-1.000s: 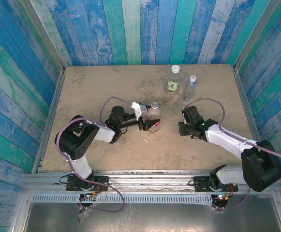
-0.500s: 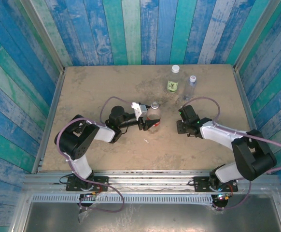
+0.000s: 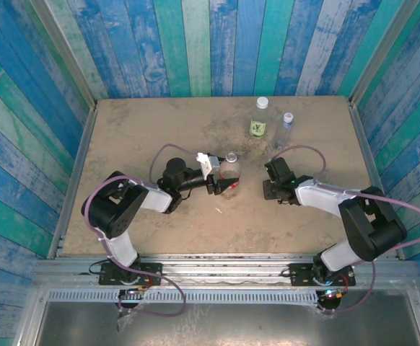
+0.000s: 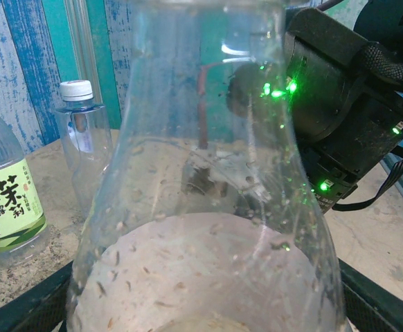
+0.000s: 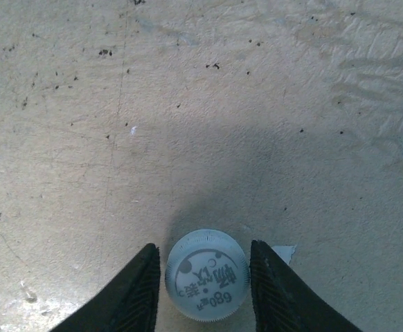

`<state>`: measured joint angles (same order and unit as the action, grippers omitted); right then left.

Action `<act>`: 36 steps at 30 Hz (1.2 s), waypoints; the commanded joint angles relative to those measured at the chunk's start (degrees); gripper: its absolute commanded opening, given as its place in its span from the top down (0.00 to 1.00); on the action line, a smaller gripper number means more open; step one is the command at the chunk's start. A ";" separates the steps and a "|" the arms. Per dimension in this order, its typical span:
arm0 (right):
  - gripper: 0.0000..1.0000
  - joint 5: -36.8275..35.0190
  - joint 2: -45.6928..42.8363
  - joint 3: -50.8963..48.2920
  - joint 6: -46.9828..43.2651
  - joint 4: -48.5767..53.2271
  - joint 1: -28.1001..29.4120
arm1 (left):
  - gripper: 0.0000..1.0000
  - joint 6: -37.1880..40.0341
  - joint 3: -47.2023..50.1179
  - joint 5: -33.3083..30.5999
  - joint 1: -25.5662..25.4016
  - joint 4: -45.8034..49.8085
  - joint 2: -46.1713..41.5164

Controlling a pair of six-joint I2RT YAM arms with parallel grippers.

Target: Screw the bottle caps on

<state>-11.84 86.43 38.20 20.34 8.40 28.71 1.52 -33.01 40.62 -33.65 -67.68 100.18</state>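
Note:
My left gripper [image 3: 224, 183] holds the red-labelled bottle [image 3: 230, 170], which stands upright mid-table with its neck uncapped. That clear bottle [image 4: 208, 207] takes up most of the left wrist view, with my black fingers [image 4: 21, 311] at its lower sides. My right gripper [image 5: 203, 245] points down at the table, jaws narrow. A pale bottle cap [image 5: 207, 274] with printed writing lies flat between them; the right finger [image 5: 271, 290] is at its edge and the left stands a sliver off. The green-labelled bottle [image 3: 259, 119] and the slim bottle [image 3: 285, 130] stand capped at the back.
The right arm's black body [image 4: 340, 104] with green lights sits just behind the held bottle. A small white scrap [image 5: 282, 252] lies beside the right finger. Another white fleck [image 3: 219, 210] lies in front of the left gripper. Blue plank walls enclose the table [image 3: 145, 130].
The right gripper has shifted slightly left and its jaws have narrowed around the cap on the table. The left gripper and its bottle have not moved.

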 commanded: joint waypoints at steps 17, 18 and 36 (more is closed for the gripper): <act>0.70 0.52 -4.51 2.77 -1.35 5.98 0.12 | 0.26 0.97 1.20 0.55 -0.34 6.04 -2.35; 0.70 0.99 -5.20 3.37 -2.01 7.38 0.12 | 0.26 1.11 1.23 0.57 -0.36 6.18 -2.38; 0.68 12.80 -7.97 28.79 -11.41 38.39 0.68 | 0.25 2.78 1.20 1.43 -0.32 7.07 -1.94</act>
<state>-1.48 78.67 62.87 11.55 38.63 28.82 2.83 -33.01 40.91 -33.65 -66.63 99.79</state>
